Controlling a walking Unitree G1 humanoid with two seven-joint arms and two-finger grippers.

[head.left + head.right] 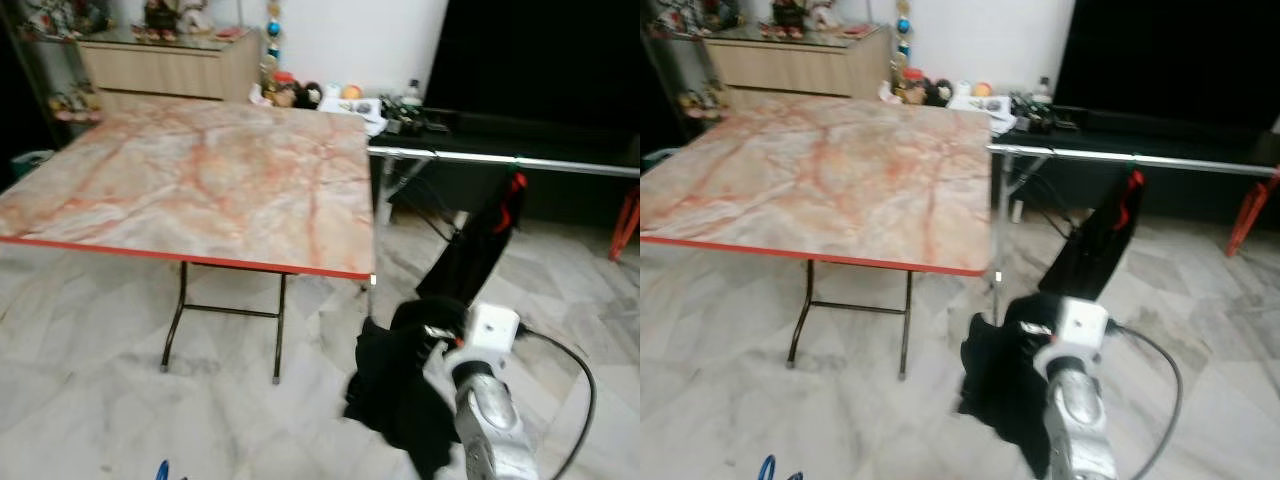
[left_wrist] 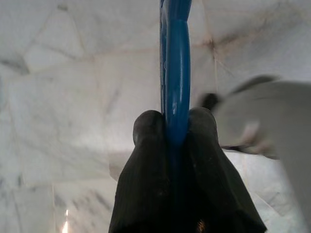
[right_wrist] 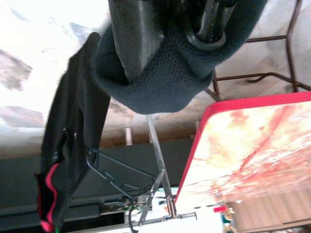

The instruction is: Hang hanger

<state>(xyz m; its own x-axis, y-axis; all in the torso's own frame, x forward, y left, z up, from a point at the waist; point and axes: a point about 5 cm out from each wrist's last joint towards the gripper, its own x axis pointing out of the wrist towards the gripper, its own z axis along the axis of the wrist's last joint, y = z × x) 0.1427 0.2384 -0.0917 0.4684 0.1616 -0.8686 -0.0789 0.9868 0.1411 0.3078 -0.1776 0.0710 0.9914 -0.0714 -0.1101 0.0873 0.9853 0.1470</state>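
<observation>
Two grips: left gripper jaws clamp blue hanger; right gripper jaws clamp black garment.

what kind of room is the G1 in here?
Probably a home living or utility room: marble-tiled floor, a folding table with a marble-pattern top, a wooden sideboard with ornaments against the wall, and a metal clothes rail with a black garment on it.

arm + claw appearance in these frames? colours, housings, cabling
The right arm is a rounded silver metal segment capped by a white boxy wrist housing, with a black cable looping off its side. The left claw has two matte black fingers with rounded tips and a faintly ribbed surface. The right claw's fingers are black too, blurred at close range.
</observation>
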